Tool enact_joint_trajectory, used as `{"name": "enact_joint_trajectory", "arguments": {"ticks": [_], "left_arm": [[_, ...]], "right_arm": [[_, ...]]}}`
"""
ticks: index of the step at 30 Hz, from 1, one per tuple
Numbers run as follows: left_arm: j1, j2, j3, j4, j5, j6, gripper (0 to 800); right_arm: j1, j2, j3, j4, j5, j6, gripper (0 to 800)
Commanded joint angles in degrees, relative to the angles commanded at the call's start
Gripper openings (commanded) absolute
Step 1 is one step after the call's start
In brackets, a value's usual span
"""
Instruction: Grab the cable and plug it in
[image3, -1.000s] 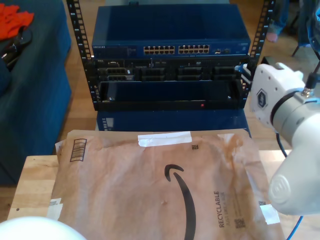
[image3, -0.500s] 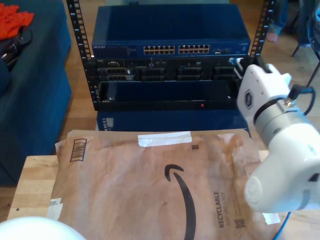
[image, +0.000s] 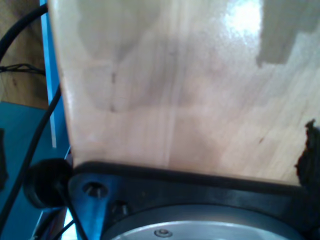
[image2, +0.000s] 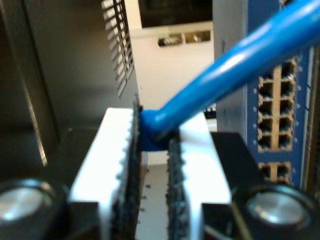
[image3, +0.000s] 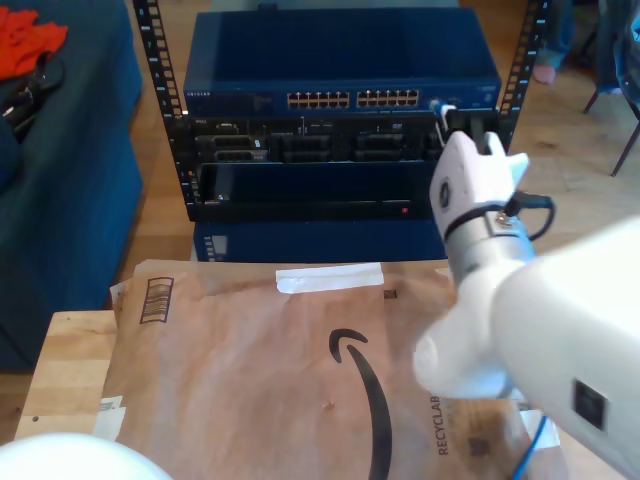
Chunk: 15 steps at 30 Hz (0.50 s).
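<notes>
Exterior view: network switch (image3: 340, 75), blue, with two banks of ports along its front, mounted in a rack (image3: 340, 150) beyond the counter (image3: 60, 380). Brown paper mailer (image3: 300, 370) covers most of the counter top. My second gripper (image3: 458, 118) reaches past the counter's far edge toward the switch's end on the exterior view's right, with a blue tip showing at its front; a stretch of the cable (image3: 530, 445) hangs near the lower corner on the exterior view's right.

First wrist view: pale wooden counter surface (image: 170, 85) close below; the state of my first gripper's jaws cannot be told.

Second wrist view: jaws of my second gripper (image2: 152, 145) pinch the cable (image2: 235, 60) near its end, its long axis running away from the jaws. Switch ports (image2: 275, 115) lie just ahead and to one side. Judgement: the second arm is much the nearer; the plug needs lining up with a port
</notes>
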Motion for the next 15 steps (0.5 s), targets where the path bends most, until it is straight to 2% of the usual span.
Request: {"name": "enact_joint_trajectory", "arguments": {"ticks": [10, 15], "left_arm": [[0.00, 0.00, 0.00, -0.09, 0.00, 0.09, 800], [0.00, 0.00, 0.00, 0.00, 0.00, 0.00, 800]], "right_arm": [[0.00, 12.22, -11.43, 5.19, -0.97, -0.35, 0], [0.70, 15.30, -14.33, 6.86, -3.08, -0.62, 0]]}}
